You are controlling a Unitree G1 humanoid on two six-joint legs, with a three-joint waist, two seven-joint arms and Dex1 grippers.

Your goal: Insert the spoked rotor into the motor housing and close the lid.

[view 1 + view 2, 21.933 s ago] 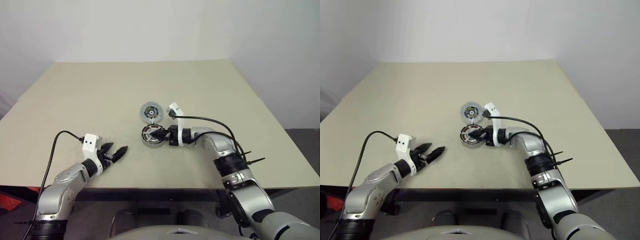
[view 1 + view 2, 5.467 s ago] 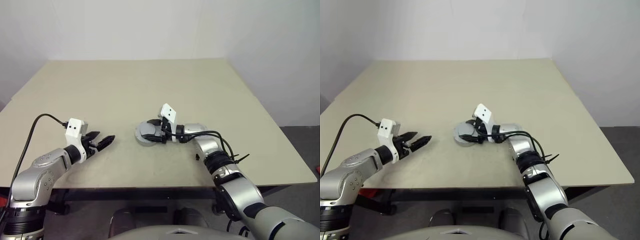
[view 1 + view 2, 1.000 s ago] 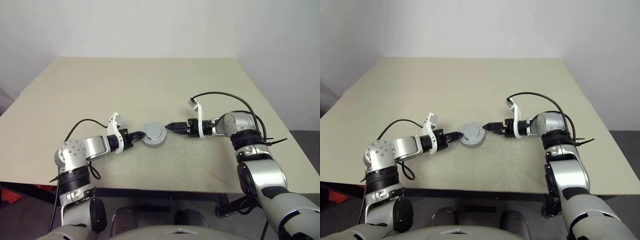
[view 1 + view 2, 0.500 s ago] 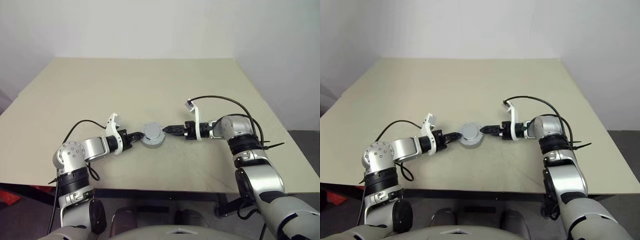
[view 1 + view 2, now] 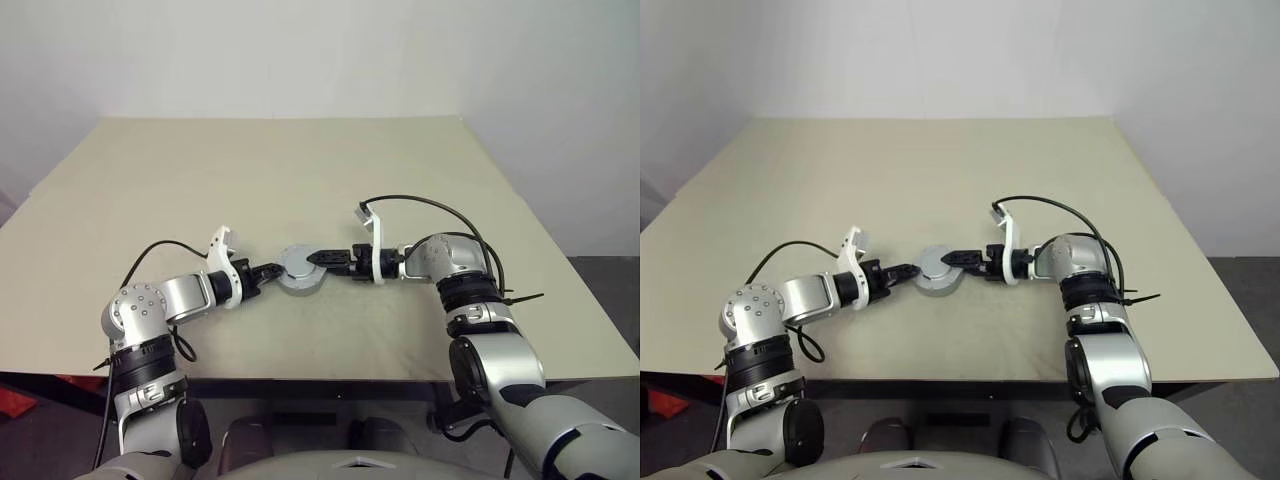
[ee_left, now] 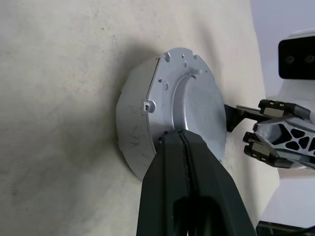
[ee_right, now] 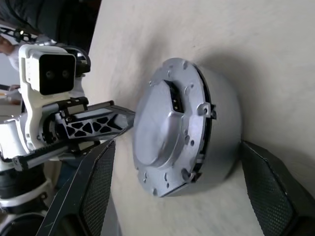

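The motor housing (image 5: pixel 300 284) sits on the tan table with its grey lid (image 5: pixel 298 262) lying flat on top of it. The spoked rotor is hidden. My left gripper (image 5: pixel 272 269) is shut, and its tip (image 6: pixel 178 135) rests against the lid's edge on the left. My right gripper (image 5: pixel 313 260) comes in from the right and stands open. One finger reaches over the lid's top, the other low by the housing wall (image 7: pixel 224 142). The lid's top (image 7: pixel 162 132) shows a raised centre and small screw holes.
The table (image 5: pixel 300 170) stretches bare behind the housing. A black cable (image 5: pixel 420 200) loops over my right wrist and another (image 5: pixel 160 250) over my left. The table's front edge (image 5: pixel 320 378) lies close below both arms.
My right gripper has slid left until one open finger is above the lid and the other low at the housing's side. The left gripper has closed and now rests against the lid's edge.
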